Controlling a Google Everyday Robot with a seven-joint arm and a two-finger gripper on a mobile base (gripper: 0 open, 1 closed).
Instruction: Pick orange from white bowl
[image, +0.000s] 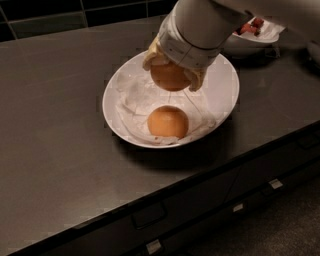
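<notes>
The two-finger gripper (172, 74) clasps the round yellow-orange orange (169, 80) at 12 o'clock in the wide glossy white bowl (226, 84). I judge the lifting step is in hand. Next it needs a straight rise, away from the second orange fruit (168, 122) at 6 o'clock.

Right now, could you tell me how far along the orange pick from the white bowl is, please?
Done: the gripper is shut on the orange, with fingers on either side of it. In hand: the lift; the orange seems well above the lining, over the white bowl. Left: move it clear of the bowl. A second orange lies in the bowl, untouched.
</notes>
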